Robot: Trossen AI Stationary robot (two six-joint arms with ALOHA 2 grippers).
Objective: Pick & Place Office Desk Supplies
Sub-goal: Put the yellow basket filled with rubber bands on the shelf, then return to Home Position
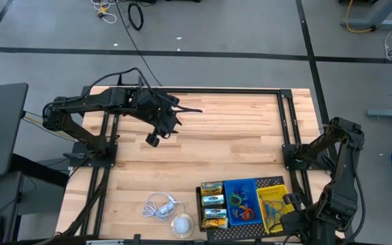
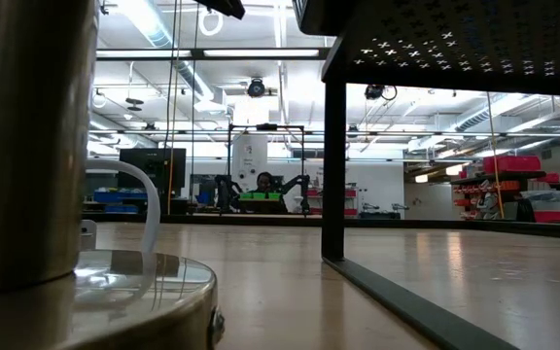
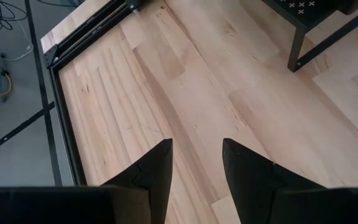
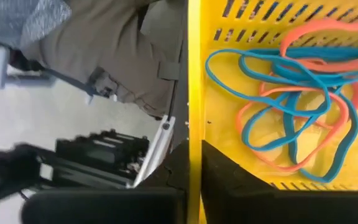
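The right pincer (image 4: 194, 171) is clamped on the yellow slotted plastic bin's wall (image 4: 194, 74), so pulling away now could tip out the blue and orange rubber bands (image 4: 291, 102) just beside it.

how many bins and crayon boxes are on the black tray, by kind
crayon boxes: 4
blue bin, holding coloured bands: 1
yellow bin, holding blue and orange bands: 1
total on the black tray: 6
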